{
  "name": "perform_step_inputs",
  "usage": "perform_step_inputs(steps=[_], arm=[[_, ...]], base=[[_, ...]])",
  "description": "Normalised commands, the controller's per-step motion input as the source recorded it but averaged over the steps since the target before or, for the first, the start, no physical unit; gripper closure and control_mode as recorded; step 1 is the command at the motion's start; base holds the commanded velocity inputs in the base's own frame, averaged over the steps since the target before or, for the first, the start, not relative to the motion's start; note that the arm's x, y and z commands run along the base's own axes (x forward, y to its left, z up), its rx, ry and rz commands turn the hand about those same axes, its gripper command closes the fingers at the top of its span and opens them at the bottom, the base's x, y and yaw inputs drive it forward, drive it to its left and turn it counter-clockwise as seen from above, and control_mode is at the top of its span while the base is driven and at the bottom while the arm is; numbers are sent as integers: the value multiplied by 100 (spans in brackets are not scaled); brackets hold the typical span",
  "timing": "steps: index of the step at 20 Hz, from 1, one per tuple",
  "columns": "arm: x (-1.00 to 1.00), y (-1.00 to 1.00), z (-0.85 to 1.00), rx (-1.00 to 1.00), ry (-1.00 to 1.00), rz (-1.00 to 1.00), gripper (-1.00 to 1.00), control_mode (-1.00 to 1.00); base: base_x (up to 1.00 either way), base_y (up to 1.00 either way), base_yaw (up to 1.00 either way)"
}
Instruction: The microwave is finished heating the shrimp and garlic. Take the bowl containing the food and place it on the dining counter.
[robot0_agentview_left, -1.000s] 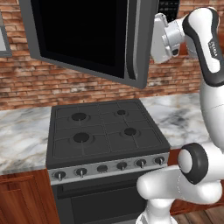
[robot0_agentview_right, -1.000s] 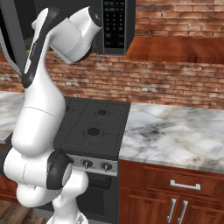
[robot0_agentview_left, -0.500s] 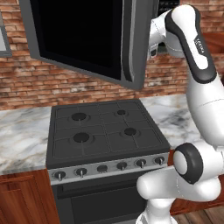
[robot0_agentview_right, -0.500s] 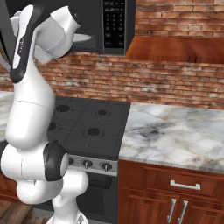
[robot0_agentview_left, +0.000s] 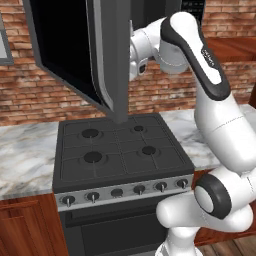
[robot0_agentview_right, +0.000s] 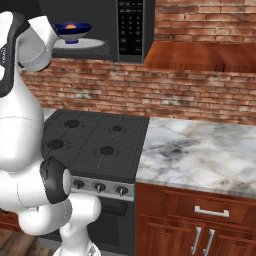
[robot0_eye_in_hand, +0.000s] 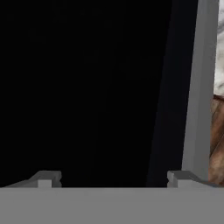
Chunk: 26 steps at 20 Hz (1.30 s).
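The microwave (robot0_agentview_right: 100, 30) hangs above the stove with its black glass door (robot0_agentview_left: 65, 45) swung wide to the left. Inside, the dark blue bowl (robot0_agentview_right: 73, 31) stands on the white turntable plate (robot0_agentview_right: 82, 44). An orange bit of shrimp (robot0_agentview_right: 71, 26) shows over the bowl's rim; the garlic is hidden. My gripper (robot0_eye_in_hand: 113, 178) is open, its fingertips (robot0_eye_in_hand: 46, 177) spread wide and close against the inner side of the door glass, with the door's grey edge (robot0_eye_in_hand: 199, 87) to the right. My wrist (robot0_agentview_left: 137, 60) sits just behind that door edge. The dining counter is out of view.
The black stove (robot0_agentview_left: 117, 150) with knobs sits below, between marble worktops (robot0_agentview_right: 200, 155) against the brick wall. The microwave's keypad panel (robot0_agentview_right: 131, 27) is right of the cavity. Reddish wood cabinets (robot0_agentview_right: 200, 220) with silver handles stand under the worktop.
The microwave door has swung further open to the left, with my hand following behind its edge. The cavity with the bowl now shows in the right base view.
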Motion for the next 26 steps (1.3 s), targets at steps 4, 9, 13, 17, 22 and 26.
perform_step_inputs(steps=[4,9,13,17,22,26], arm=[[-9,100,-1,-1,-2,-3,-100,-100],[0,57,0,-6,0,-3,-100,-100],[0,-46,0,-1,0,-7,-100,-100],[-2,-100,0,0,0,-32,-100,-100],[0,-100,-7,0,0,-39,-100,-100],[0,-100,-35,0,0,-40,-100,-100]], base=[[0,0,0],[0,0,0],[0,0,0],[0,0,0],[0,0,0],[0,0,0]])
